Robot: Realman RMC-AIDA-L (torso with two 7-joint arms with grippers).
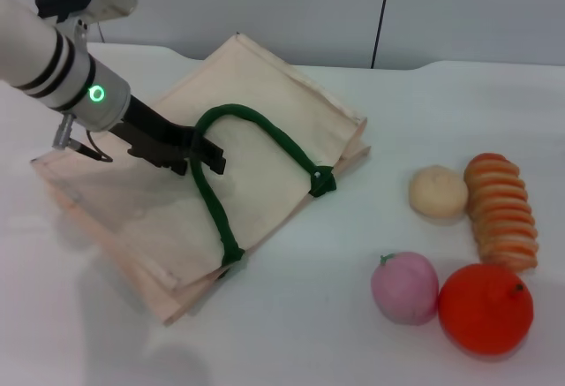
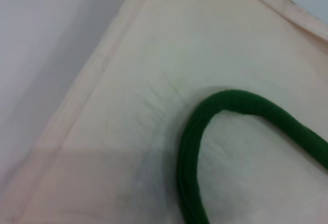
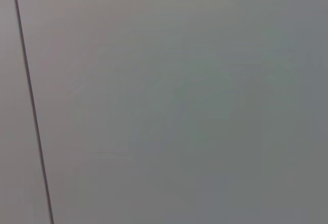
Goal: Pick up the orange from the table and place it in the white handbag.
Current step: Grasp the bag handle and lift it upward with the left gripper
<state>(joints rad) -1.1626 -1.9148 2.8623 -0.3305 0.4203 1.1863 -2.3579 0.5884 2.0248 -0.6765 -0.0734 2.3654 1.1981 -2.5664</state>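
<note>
Cream fabric dominates the scene: the white handbag [image 1: 265,130] lies flat on the table [image 1: 353,333], its dark green rope handle [image 1: 265,134] looping across the top panel, w/ a green tab [image 1: 321,180] at one end near the bag's right edge. The left gripper [image 1: 205,158] sits low over the bag, right at the handle's left-hand run, black fingers pointing toward the loop; whether they are apart or pinched on the rope cannot be told from the head view. The left wrist view shows only bag cloth [image 2: 128,80] and the handle's curve [image 2: 205,126], no fingers. A green light [image 1: 96,94] glows on the left arm's wrist section, above the bag's left corner.

The orange [image 1: 485,308] rests on the table well to the right of the handbag and nearer the robot, untouched. Touching or nearly touching its side toward the bag is a pink round fruit w/ green stem [image 1: 404,287]. Beyond the orange lies a ridged orange-and-cream loaf [image 1: 501,212], and just beside that, on the bag side, a pale round bun [image 1: 438,192].

The right gripper is not in view; the right wrist view shows only a plain grey wall [image 3: 179,106] w/ a thin dark line [image 3: 31,101].
</note>
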